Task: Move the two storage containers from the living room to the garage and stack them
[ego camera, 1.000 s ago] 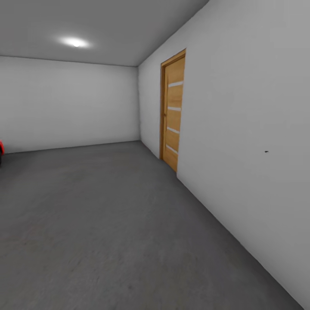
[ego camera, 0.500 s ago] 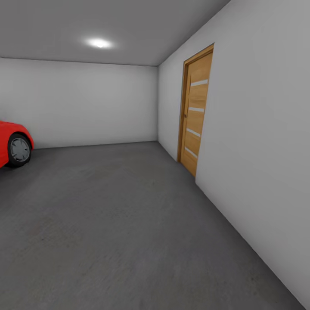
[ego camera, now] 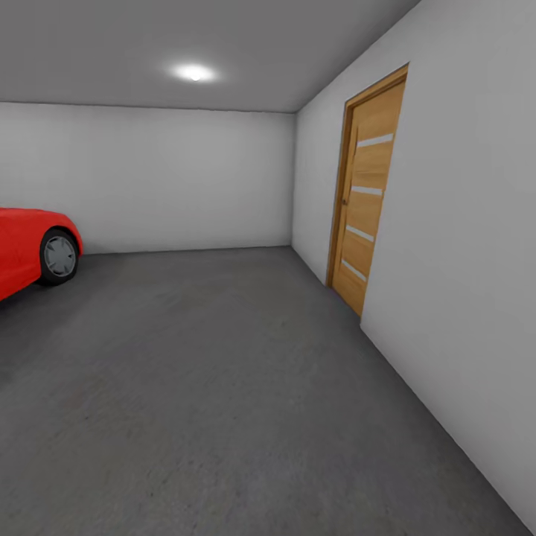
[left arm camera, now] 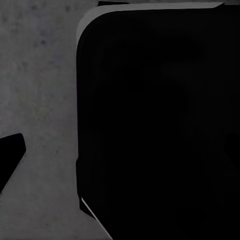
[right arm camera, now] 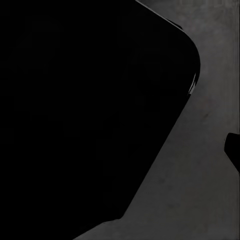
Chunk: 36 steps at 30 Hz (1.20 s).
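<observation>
I am in the garage, a bare room with pale grey walls (ego camera: pixel 149 179) and a dark grey concrete floor (ego camera: pixel 223 387). The two storage containers and the living room are out of view. In the left wrist view a large black rounded body (left arm camera: pixel 160 120) hangs over the concrete floor (left arm camera: pixel 40 90), with a small black tip (left arm camera: pixel 11 157) at the picture's edge. The right wrist view has a like black mass (right arm camera: pixel 85 110) and a small black tip (right arm camera: pixel 233 150) over the floor (right arm camera: pixel 190 200). Neither view lets me judge how the jaws stand.
A red car (ego camera: pixel 30 249) stands at the left, its front wheel (ego camera: pixel 59 256) facing me. A shut wooden door (ego camera: pixel 368 201) with pale stripes sits in the right wall (ego camera: pixel 469 260). A ceiling lamp (ego camera: pixel 193 72) glows above. Open concrete stretches to the back wall.
The whole head picture has shifted: the camera has turned left. The door now sits further right in the picture, and the red car has come into view at the left.
</observation>
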{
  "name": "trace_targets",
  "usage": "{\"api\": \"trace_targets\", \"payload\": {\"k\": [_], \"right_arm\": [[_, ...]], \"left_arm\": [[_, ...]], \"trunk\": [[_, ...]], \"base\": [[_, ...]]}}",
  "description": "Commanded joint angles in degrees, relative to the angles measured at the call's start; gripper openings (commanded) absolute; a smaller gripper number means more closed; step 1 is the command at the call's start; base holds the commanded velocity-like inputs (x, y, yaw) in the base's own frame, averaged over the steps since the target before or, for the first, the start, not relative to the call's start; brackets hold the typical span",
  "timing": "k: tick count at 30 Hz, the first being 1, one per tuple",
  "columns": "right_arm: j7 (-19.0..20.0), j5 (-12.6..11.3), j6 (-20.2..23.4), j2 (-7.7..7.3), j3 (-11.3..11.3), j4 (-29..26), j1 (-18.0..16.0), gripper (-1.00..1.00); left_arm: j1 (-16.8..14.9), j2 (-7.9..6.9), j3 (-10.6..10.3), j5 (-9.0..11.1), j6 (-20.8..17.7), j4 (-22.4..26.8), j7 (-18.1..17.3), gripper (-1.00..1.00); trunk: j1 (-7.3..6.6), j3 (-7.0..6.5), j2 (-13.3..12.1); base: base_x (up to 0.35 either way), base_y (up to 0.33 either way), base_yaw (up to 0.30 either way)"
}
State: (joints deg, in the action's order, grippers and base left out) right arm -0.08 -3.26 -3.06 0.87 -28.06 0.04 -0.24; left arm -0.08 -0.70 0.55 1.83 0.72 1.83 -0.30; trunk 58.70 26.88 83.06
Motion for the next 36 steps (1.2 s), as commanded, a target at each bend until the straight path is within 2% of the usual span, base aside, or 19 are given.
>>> {"api": "trace_targets", "payload": {"k": [1,36], "right_arm": [[-0.01,-0.35,-0.19,0.01,-0.33,0.05,-0.03,1.00],[-0.01,-0.48,-0.14,0.13,-0.33,0.05,-0.03,1.00]], "left_arm": [[-0.01,0.00,0.01,0.19,0.08,0.02,-0.04,1.00],[-0.01,0.00,0.03,0.19,0.08,0.02,-0.22,1.00]], "trunk": [[0.03,0.05,0.02],[0.03,0.05,0.02]], "base": [[0.324,0.000,0.003],[0.324,0.000,0.000]]}}
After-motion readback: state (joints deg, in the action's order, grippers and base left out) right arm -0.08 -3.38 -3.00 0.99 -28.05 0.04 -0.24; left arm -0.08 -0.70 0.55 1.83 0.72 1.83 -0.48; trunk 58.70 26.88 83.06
